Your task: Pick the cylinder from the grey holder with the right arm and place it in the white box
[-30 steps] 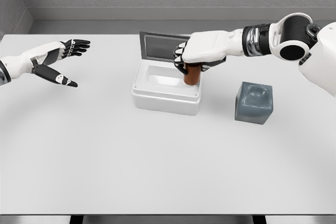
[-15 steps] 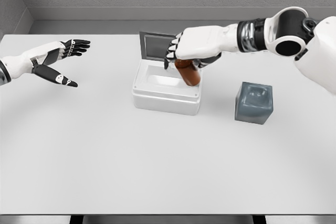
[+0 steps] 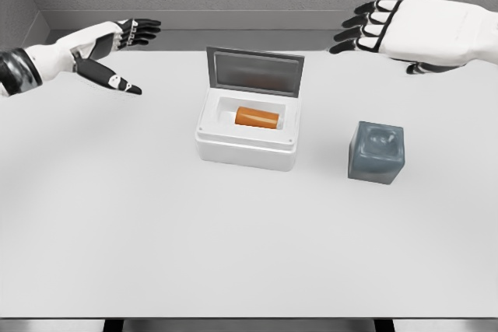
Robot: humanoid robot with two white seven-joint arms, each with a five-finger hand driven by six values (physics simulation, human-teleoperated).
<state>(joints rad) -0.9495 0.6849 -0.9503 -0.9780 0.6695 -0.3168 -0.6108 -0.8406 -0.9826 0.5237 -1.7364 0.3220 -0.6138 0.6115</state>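
An orange cylinder (image 3: 257, 117) lies on its side inside the white box (image 3: 246, 149), whose grey lid (image 3: 254, 72) stands open at the back. The grey holder (image 3: 377, 152) sits to the right of the box with an empty hollow on top. My right hand (image 3: 372, 27) hovers high at the upper right, fingers spread and holding nothing, well clear of the box. At the upper left my left hand (image 3: 124, 44) is open too, above the table's far left edge.
The white table (image 3: 233, 239) stretches wide in front of the box and holder. A grey wall runs behind the table's far edge.
The right hand let go of the cylinder, which now lies flat in the box, and rose up and to the right. The left hand lifted and moved slightly right.
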